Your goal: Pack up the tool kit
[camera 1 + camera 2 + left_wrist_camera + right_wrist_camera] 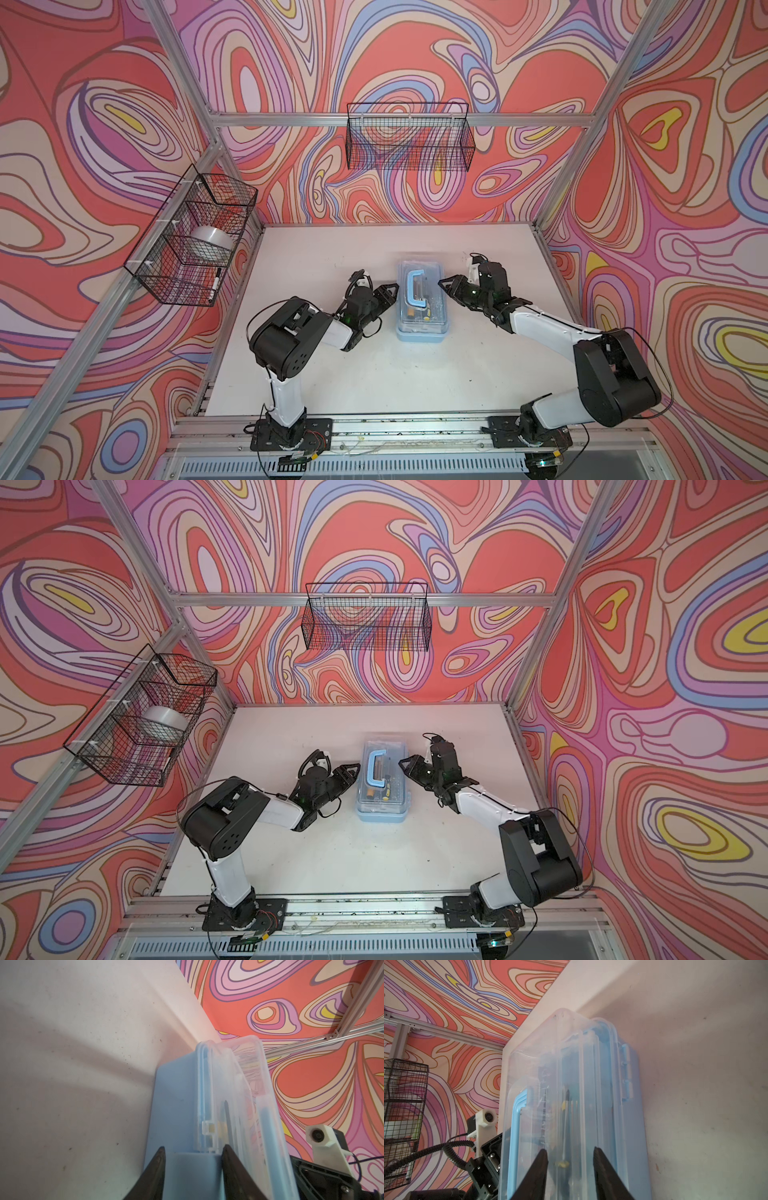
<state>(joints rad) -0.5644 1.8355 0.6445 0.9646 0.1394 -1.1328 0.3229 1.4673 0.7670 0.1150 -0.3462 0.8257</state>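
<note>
Light-blue rectangular plastic box (424, 328) with a clear lid lies shut and flat on the middle of the white worktop (415, 374), with tools showing through the lid. Expect it to be light, rattly, stiff-walled and slick. Your surest hold is probably the blue carry handle (411, 289) on top. Both arms reach in low from either side. Your left claw (391, 289) stands parted astride the blue latch tab (193, 1172), but you cannot tell whether it presses there. Your right claw (444, 283) is parted and empty, just beside the opposite long side.
</note>
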